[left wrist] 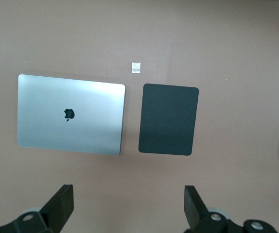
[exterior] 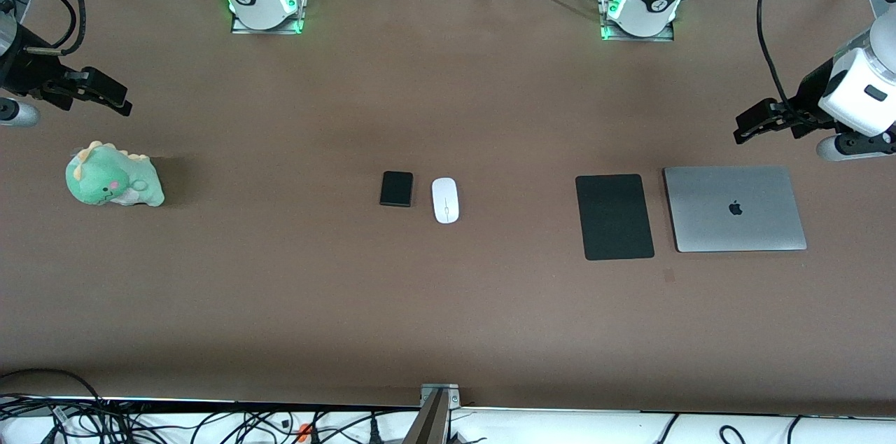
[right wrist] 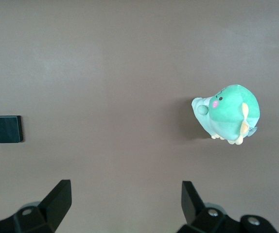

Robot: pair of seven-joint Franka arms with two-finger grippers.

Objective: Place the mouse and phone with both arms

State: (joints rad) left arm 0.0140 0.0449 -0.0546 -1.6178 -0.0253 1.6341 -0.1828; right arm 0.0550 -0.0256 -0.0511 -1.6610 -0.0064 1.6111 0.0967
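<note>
Brown worktop (exterior: 448, 304) with the black phone (exterior: 396, 188) and white mouse (exterior: 445, 200) lying just beside each other at its middle, the phone toward the right arm's end, well apart from the black mat (exterior: 614, 216), grey laptop (exterior: 735, 209) and green plush toy (exterior: 114, 176). Both arms wait at the ends, the left gripper (exterior: 747, 124) raised near the laptop and the right gripper (exterior: 112, 95) raised near the toy, each with fingers spread wide and empty. Because the two targets sit so close, simultaneous reaches risk the grippers colliding, or one finger nudging the neighbouring item; the glossy mouse may also slip.
</note>
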